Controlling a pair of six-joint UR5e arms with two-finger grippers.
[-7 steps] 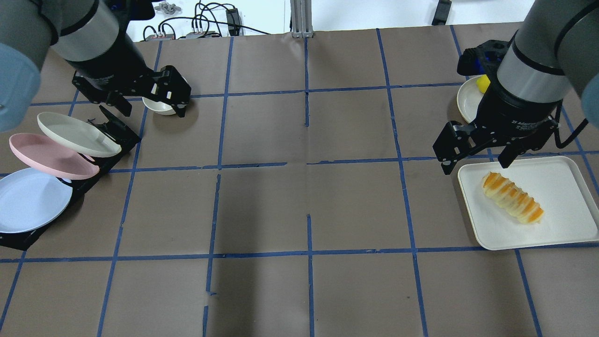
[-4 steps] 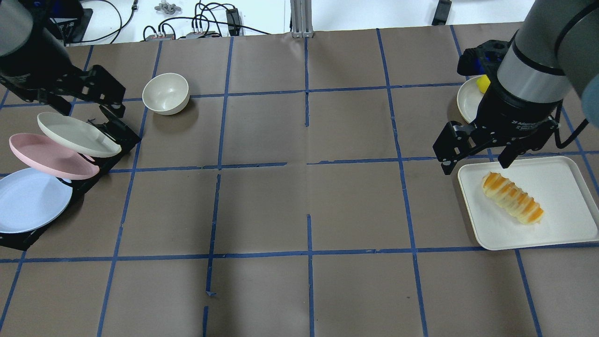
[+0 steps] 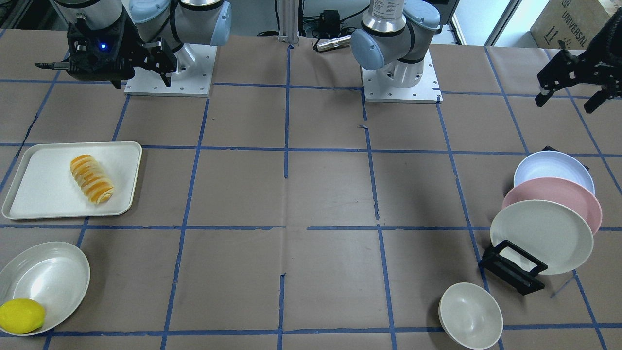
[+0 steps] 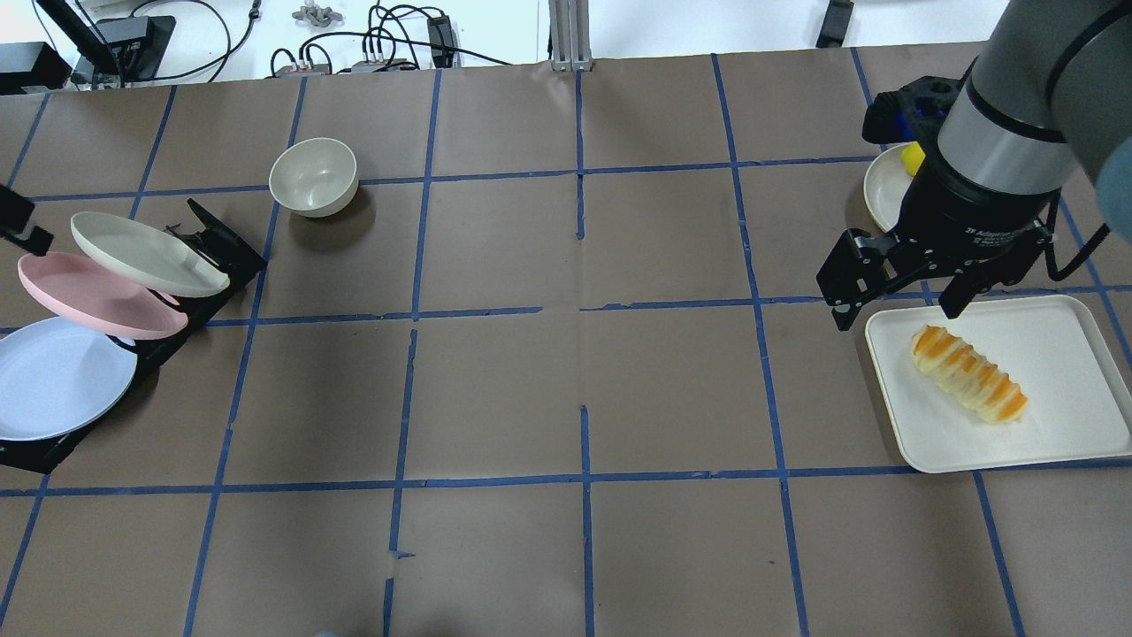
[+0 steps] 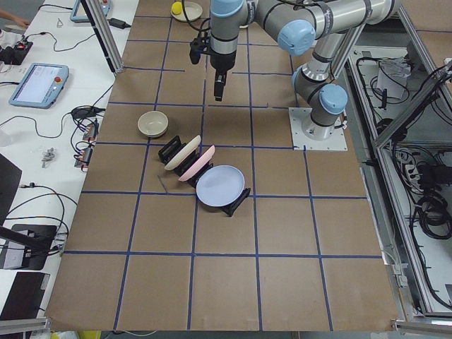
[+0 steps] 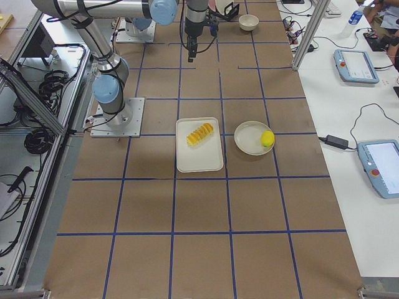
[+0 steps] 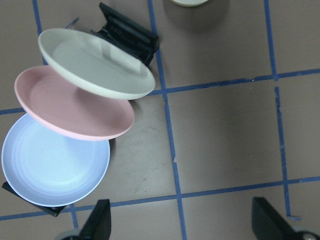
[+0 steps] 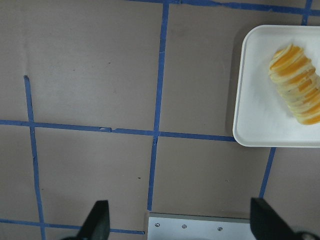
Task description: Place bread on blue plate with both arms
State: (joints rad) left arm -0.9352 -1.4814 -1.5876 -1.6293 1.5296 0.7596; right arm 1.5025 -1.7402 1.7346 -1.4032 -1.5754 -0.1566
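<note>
The long orange-and-cream striped toy bread (image 4: pixel 969 386) lay on a flat white tray (image 4: pixel 1061 354), looking light and bumpy, best pinched across its middle. The round pale blue plate (image 4: pixel 53 376) sat far off. The left gripper (image 3: pixel 565 104) and right gripper (image 4: pixel 898 316) had fingers apart, empty.

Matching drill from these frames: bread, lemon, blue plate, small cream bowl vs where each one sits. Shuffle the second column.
Things
1. bread
2. lemon
3. blue plate
4. small cream bowl

Places
A. leaning in the black rack, next to the pink plate
B. directly on the table, inside nothing
C. lying on the white tray
D. in the shallow white dish, at its edge

Pairs: 1-C, 2-D, 3-A, 4-B
</note>
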